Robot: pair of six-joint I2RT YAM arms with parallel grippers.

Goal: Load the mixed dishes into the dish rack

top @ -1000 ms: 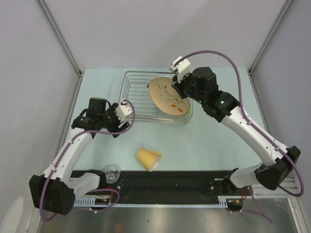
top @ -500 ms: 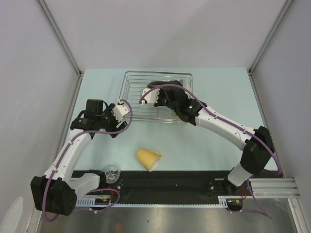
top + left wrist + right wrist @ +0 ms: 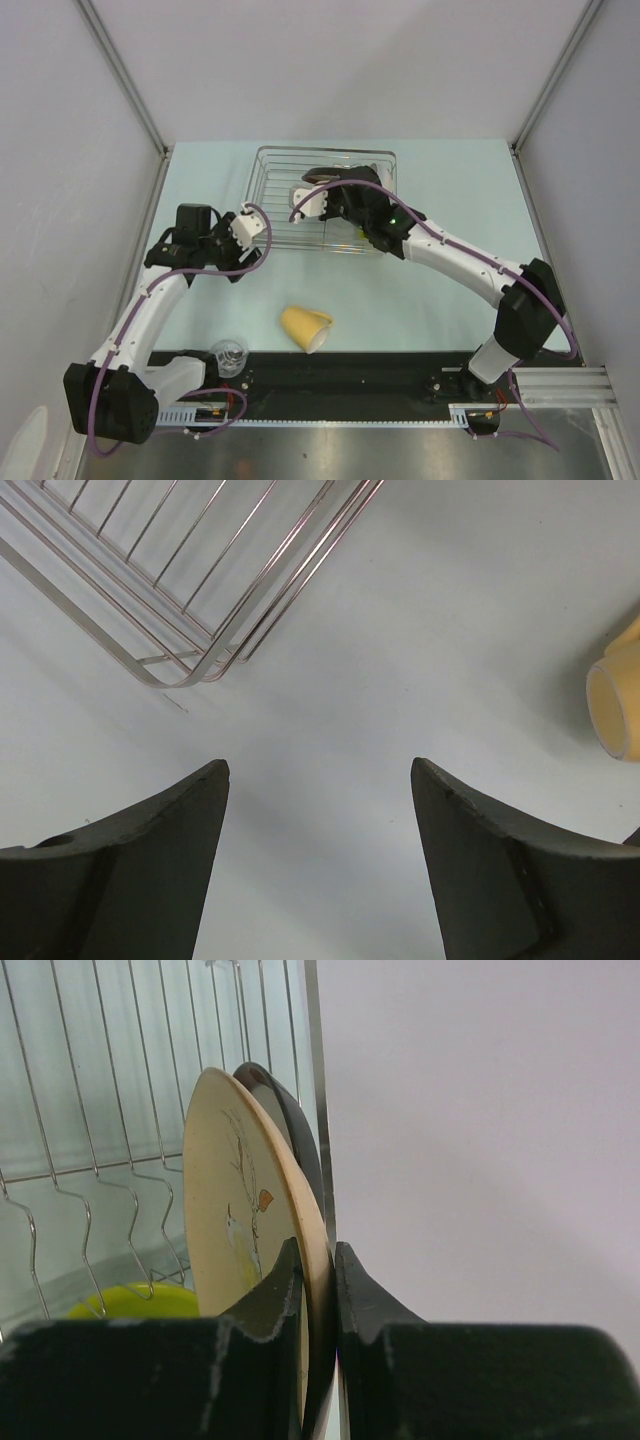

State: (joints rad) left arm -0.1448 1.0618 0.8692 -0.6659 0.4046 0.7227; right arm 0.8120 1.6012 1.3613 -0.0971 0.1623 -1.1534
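Observation:
The dish rack (image 3: 272, 196) is a silver wire basket at the back of the table. My right gripper (image 3: 341, 200) reaches into it and is shut on the rim of the beige patterned plate (image 3: 236, 1222), which stands upright on edge. The dark red-rimmed plate (image 3: 291, 1125) stands right behind it. The lime-green bowl (image 3: 135, 1302) lies low in the rack beside them. The yellow mug (image 3: 306, 327) lies on its side on the table, also in the left wrist view (image 3: 618, 695). The clear glass (image 3: 229, 355) stands at the near edge. My left gripper (image 3: 254, 227) is open and empty by the rack's near left corner (image 3: 195, 665). A white dish shows at the rack's right end.
The black rail (image 3: 400, 375) runs along the near edge behind the mug and glass. Grey walls close in the table on both sides. The rack's upright wire dividers (image 3: 90, 1190) stand left of the plates.
My right gripper has brought the patterned plate from tilted above the rack's right part down into the rack, upright, with the arm stretched leftward. The left arm has barely moved.

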